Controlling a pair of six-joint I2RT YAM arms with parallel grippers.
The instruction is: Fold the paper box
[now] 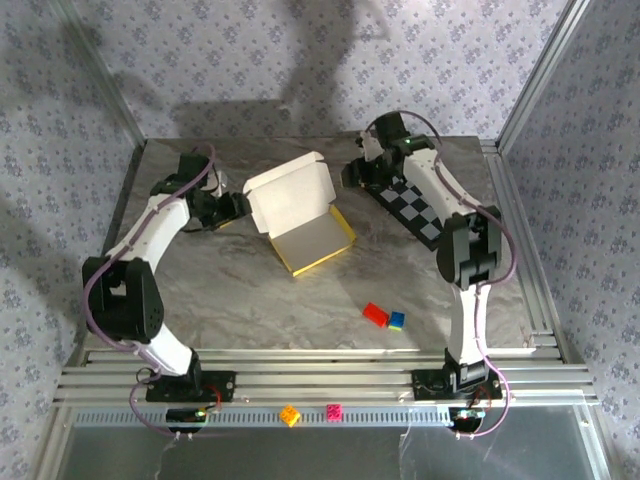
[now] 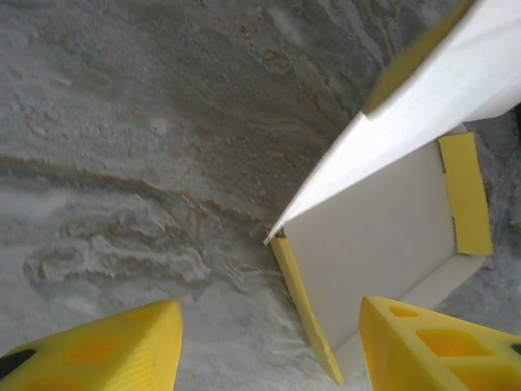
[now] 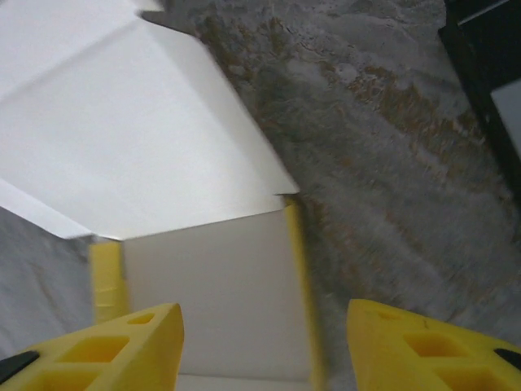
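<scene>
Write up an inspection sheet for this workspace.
Surface: marbled grey table.
Job's things: paper box, lid flap raised, white inside showing, shallow yellow tray.
Clutter: checkerboard mat beneath the right arm; red brick and blue brick on the table; orange brick and pink brick on the front rail.
Grippers: left gripper open, beside the box; right gripper open, at its other side.
Cables: purple cables along both arms.
Surroundings: patterned walls, aluminium frame.

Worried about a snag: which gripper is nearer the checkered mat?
Right. The right gripper sits by the mat's far-left end; the left gripper is beyond the box.
</scene>
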